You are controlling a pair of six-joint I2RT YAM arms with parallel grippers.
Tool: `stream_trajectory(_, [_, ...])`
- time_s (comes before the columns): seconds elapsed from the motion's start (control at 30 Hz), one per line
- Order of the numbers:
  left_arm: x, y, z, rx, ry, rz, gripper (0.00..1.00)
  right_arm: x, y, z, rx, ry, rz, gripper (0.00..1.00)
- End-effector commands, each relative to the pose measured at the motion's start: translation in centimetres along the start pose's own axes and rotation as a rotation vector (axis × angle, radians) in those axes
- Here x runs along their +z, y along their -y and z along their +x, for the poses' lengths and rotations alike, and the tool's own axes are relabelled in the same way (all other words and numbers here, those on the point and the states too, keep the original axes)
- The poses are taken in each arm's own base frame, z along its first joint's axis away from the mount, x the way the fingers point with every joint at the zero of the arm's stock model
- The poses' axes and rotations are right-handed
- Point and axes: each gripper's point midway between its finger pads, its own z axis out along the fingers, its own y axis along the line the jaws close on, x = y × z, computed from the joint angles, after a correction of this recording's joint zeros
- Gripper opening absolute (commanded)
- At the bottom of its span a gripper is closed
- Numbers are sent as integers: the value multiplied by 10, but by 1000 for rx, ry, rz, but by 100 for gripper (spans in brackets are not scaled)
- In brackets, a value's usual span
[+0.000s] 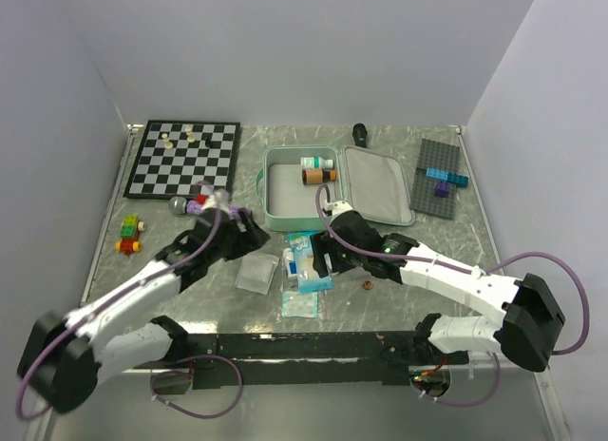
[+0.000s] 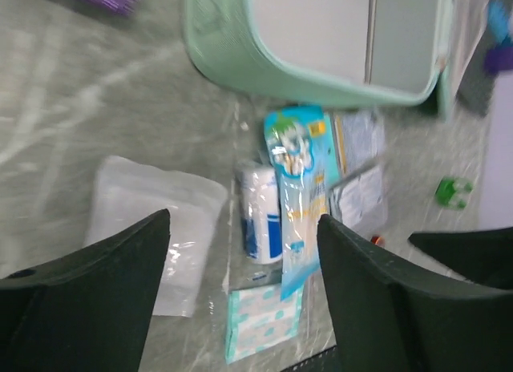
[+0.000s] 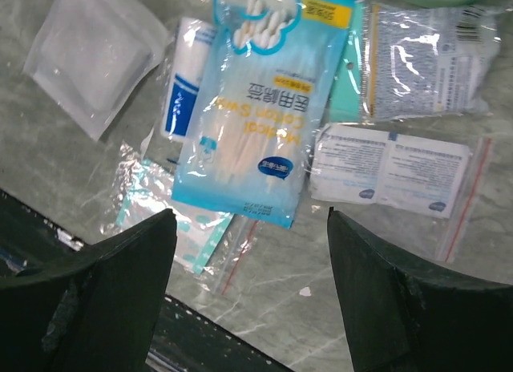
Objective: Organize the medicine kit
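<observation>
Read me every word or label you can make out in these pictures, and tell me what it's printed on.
"Medical Cotton Swab", upside down, with Chinese characters: on the blue cotton swab pack.
Print on the white sachet and the clear packet: too small to read.
Blue label on the white roll: blurred.
Labels on the bottles in the medicine kit: too small.

mint-green medicine kit point(image 1: 268, 189), black-and-white chequered chessboard point(image 1: 185, 158), light-blue swab packet point(image 3: 256, 107).

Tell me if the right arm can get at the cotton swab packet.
Probably yes: the cotton swab packet lies uncovered, nothing on top of it, just ahead of the right arm's open fingers.
</observation>
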Motion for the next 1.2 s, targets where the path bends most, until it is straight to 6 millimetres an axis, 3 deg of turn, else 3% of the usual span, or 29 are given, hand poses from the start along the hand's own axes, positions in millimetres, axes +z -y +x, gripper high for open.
stream_trajectory(0.0, [25, 47, 22, 108, -102, 86, 75, -12, 6, -28, 67, 100, 70, 82])
stream_trajectory(0.17, [50, 44, 56, 184, -215, 37, 69, -24, 21, -19, 73, 102, 127, 82])
stream_trajectory(0.5, [74, 45, 88, 301, -317, 4, 55, -39, 41, -10, 104, 137, 179, 84])
stream_trajectory(0.73, [80, 27, 107, 314, -385, -53, 51, -45, 47, -12, 116, 167, 190, 84])
stream_trajectory(0.9, [79, 11, 108, 317, -372, -99, 47, -45, 50, -11, 117, 167, 203, 84])
stream_trajectory(1.03, [70, 16, 101, 308, -337, -71, 35, -47, 50, -14, 122, 180, 203, 84])
stream_trajectory(1.17, [54, 32, 83, 310, -287, -25, 26, -51, 49, -20, 120, 200, 196, 84])
